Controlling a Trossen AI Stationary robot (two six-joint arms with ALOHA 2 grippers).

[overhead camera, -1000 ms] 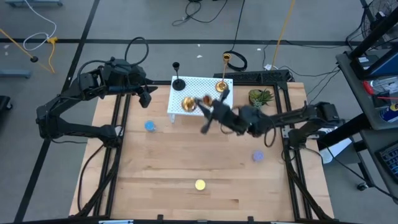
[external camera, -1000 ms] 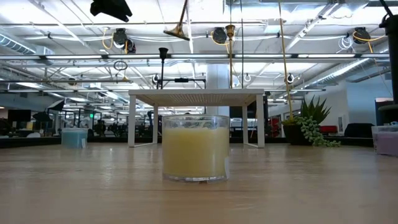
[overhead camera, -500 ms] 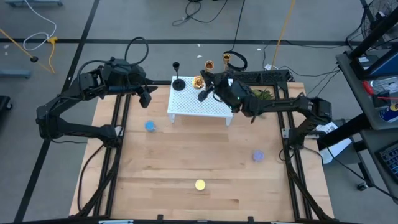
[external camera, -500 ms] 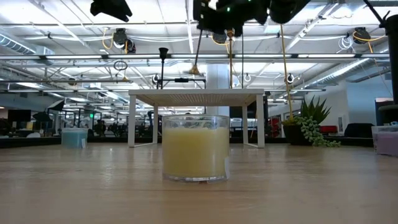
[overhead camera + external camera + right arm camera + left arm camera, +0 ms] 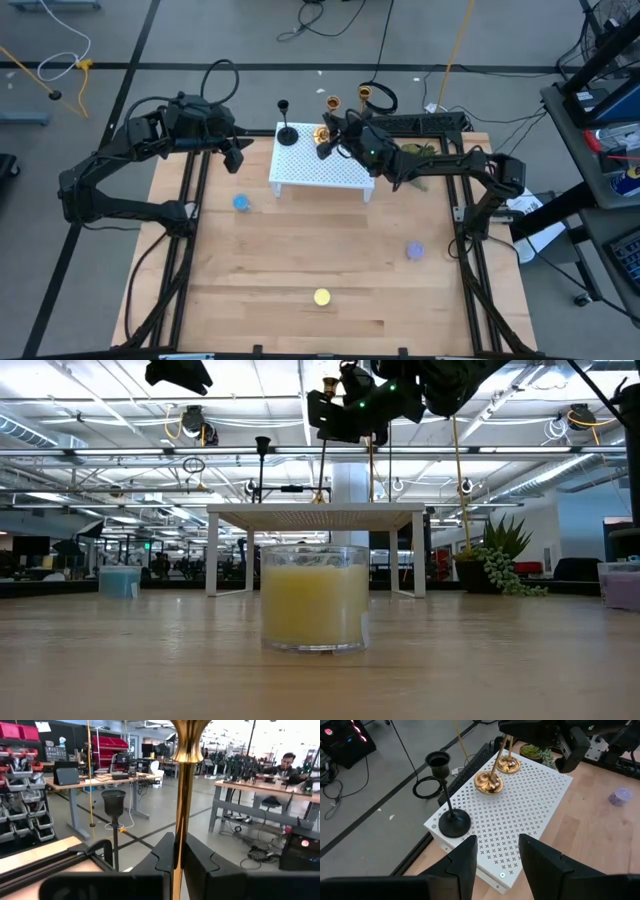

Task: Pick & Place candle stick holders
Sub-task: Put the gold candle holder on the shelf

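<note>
The white perforated rack [image 5: 320, 168] stands at the table's far middle. On it are the black holder [image 5: 287, 133], a gold holder [image 5: 508, 766] whose base my right arm hides in the high view, and a second gold holder [image 5: 488, 782] between them. My right gripper [image 5: 179, 845] is shut on this second holder's stem. The gripper also shows in the high view [image 5: 332, 142]. My left gripper [image 5: 495, 855] is open and empty, hovering just left of the rack [image 5: 240, 155]. My right gripper pinches the gold holder's thin stem [image 5: 179, 820] between its two fingers, in the stem's upper half below the cup [image 5: 190, 740]. The fingers come level from the table's right and lie across the stem. The holder stands upright with its round base [image 5: 320, 500] on the rack's top.
A blue candle [image 5: 240, 202], a purple candle [image 5: 415, 250] and a yellow candle [image 5: 321, 296] stand on the wooden table; the yellow one fills the middle of the low view [image 5: 313, 598]. A small plant [image 5: 420, 153] stands right of the rack.
My right gripper has carried the gold holder from over the table in front of the rack toward the far edge. The holder was tilted and is now upright. In the last half second it has come down until its base is on the rack.
</note>
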